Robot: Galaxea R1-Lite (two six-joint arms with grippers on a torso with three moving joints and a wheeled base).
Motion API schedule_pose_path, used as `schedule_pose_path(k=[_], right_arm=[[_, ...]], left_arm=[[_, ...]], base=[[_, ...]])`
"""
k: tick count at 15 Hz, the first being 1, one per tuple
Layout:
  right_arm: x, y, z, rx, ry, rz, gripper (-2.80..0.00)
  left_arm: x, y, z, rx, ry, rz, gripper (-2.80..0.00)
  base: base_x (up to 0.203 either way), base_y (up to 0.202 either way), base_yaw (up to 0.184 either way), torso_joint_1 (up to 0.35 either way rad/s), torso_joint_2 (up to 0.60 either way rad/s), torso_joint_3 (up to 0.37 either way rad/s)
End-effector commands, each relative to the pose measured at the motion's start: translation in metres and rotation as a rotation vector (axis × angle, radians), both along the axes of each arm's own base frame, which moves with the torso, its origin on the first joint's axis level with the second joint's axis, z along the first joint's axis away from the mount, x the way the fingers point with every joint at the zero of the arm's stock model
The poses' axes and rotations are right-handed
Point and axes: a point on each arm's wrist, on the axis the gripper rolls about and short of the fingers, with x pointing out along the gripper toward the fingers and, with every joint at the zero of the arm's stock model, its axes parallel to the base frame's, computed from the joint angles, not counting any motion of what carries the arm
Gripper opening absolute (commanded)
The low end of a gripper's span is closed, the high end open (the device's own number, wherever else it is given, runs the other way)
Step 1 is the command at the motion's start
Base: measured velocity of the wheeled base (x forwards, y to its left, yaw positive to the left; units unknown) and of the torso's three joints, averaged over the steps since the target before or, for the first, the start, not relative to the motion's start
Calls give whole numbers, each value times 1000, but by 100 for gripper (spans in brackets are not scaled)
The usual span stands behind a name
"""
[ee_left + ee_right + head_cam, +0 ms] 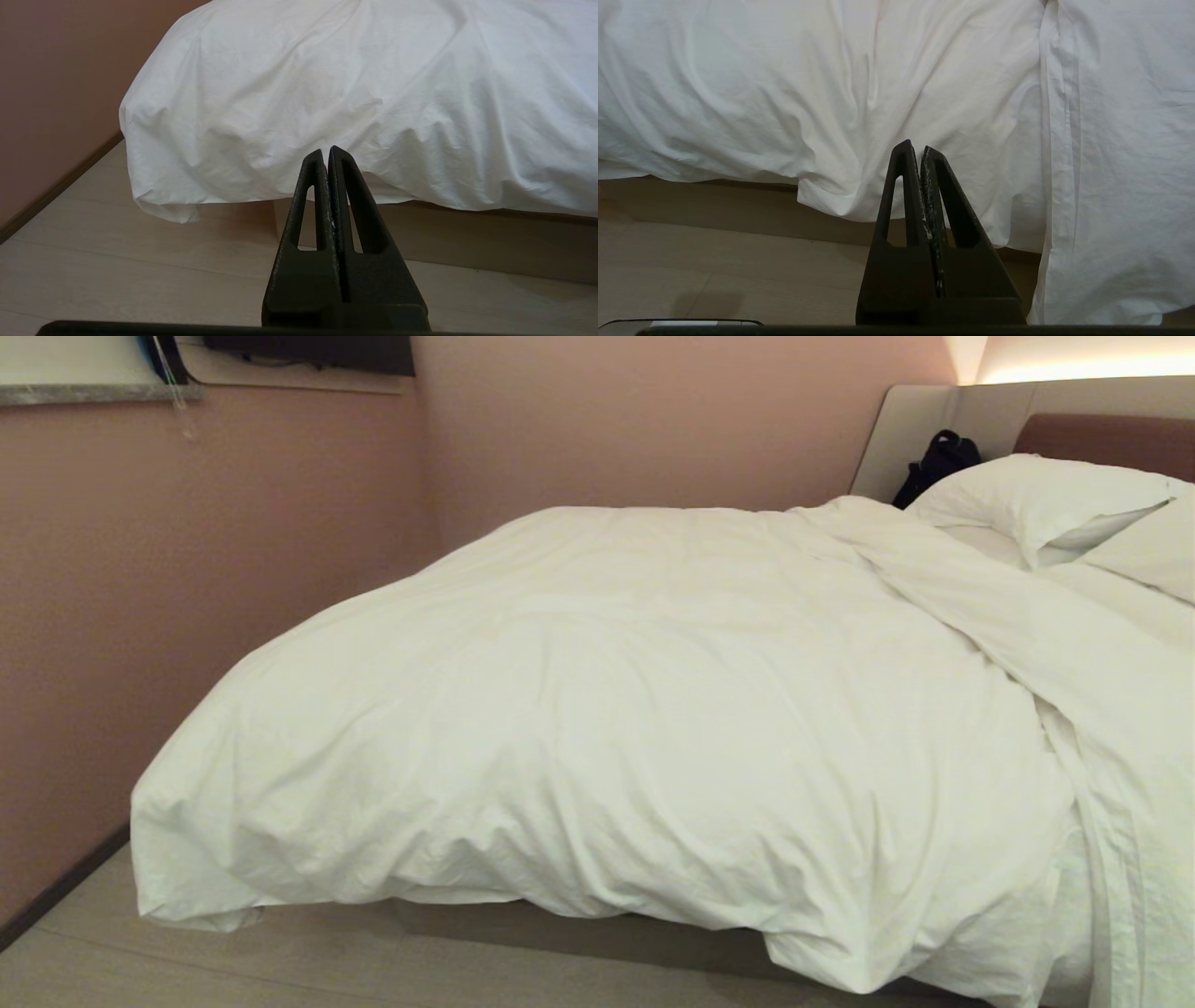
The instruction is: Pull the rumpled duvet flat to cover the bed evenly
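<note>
The duvet (597, 709), a thick, puffy white quilt creased in soft folds, lay heaped over the bed (597, 933), its rounded near-left corner bulging past the edge and sagging towards the pale wood-grain floor (112, 961). On the right side it was bunched into a long ridge running away to the far end, where plump white pillows (1036, 499) leaned against the padded beige and brown headboard (1102, 429). A small black bag (938, 462) sat beside the pillows. A matte pink wall (140, 616) ran along the left.

The left gripper (327, 151), of black, grainy, wedge-shaped plastic, hung above the floor just short of the duvet's hanging edge, its fingers pressed together on nothing. The right gripper (916, 148) hung likewise, fingers together and empty, before the draped folds.
</note>
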Motion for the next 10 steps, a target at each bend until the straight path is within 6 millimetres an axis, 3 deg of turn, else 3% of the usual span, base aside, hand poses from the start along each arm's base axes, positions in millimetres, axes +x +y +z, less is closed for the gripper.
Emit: schedule_pose_path(k=[1, 10], right_arm=[[0, 0, 0, 0, 0, 1, -280], [0, 0, 0, 0, 0, 0, -280]], left_arm=[[0, 0, 0, -4, -1, -2, -280], [0, 0, 0, -4, -1, -3, -280]], base=[[0, 0, 0, 0, 0, 0], [0, 0, 0, 0, 0, 0]])
